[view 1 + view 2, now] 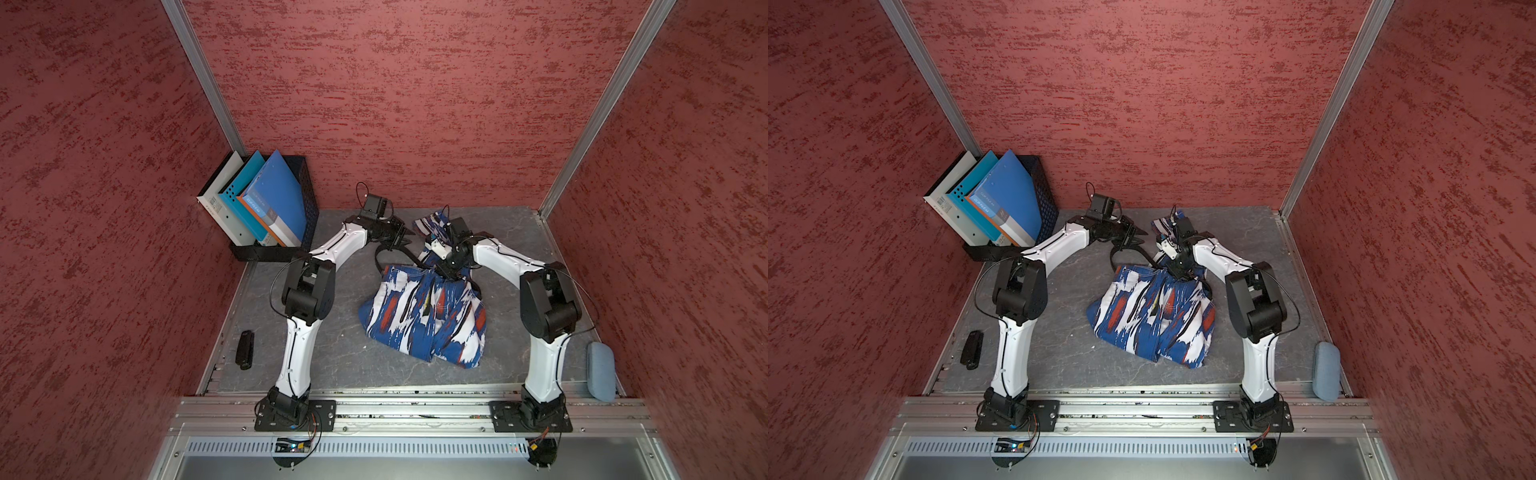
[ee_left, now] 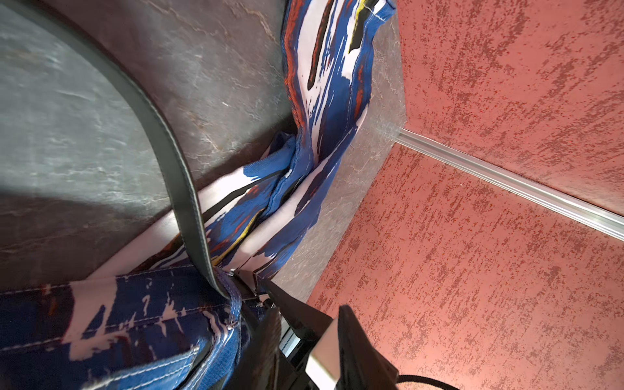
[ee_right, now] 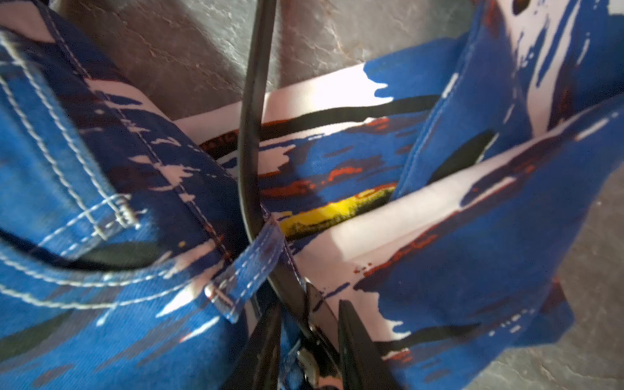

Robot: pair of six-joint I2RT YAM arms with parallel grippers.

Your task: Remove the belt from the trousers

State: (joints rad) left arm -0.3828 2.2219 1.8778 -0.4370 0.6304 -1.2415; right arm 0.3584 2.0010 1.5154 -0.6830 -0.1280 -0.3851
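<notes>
**Belt partly drawn, caught in a waistband loop**

The grey counter (image 1: 332, 365) carries the trousers (image 1: 424, 316), which lie crumpled near its middle between the two arms. They are soft, light cloth and, I judge, will bunch and drag after any pull unless pinned. The belt (image 2: 167, 148) is a smooth, limp black strap. A slack arc of it swings free above the counter beside the waistband, on the left arm's side. In the right wrist view it runs down through a stitched belt loop (image 3: 248, 265), so it is not yet out. It should slide easily lengthwise but gives nothing to push against. The best hold looks to be flat across the strap, close to the loop, drawing along the waistband. The left fingers (image 2: 361, 344) are parted and empty, above the belt, which shows below them in both top views. The right fingers (image 3: 354, 344) stand parted on either side of the strap just past the loop, not visibly clamping it.
</notes>
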